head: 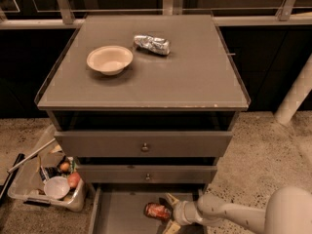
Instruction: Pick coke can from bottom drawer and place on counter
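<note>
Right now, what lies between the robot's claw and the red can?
Nothing: camera view shows the open gripper right beside the red can in the bottom drawer.

tool [169, 213] in bottom drawer [117, 213] beside coke can [156, 210], its lower finger [169, 227] and drawer's front cut off at bottom edge

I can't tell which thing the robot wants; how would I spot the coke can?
Find the grey-brown cabinet and look down to its open bottom drawer. The coke can lies there on its side, at the tip of the robot's tool. It is small and red, unlike the crumpled silver can up on the counter.
</note>
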You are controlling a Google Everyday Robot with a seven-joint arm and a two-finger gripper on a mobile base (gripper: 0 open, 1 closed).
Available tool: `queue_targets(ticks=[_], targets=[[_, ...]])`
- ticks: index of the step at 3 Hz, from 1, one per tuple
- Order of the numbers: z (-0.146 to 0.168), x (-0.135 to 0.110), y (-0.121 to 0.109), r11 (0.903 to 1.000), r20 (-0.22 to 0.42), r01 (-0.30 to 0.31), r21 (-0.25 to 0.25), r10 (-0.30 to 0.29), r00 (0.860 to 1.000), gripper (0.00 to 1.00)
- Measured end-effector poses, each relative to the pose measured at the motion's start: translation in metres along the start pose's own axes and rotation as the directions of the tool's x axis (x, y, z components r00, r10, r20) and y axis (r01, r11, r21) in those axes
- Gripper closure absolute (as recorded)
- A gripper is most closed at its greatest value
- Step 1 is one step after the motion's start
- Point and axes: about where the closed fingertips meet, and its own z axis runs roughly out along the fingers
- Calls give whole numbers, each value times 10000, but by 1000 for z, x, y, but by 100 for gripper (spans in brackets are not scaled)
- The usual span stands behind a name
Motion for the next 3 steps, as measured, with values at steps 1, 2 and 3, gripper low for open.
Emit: queue_targets(ticks=[1, 2, 3], targets=[[12, 16, -7, 9985, -40, -354, 406, 356, 9994, 0], [23, 29, -10, 9949, 90, -661, 766, 656, 9978, 0], [35, 34, -10, 9918, 275, -909, 903, 888, 9957, 0]])
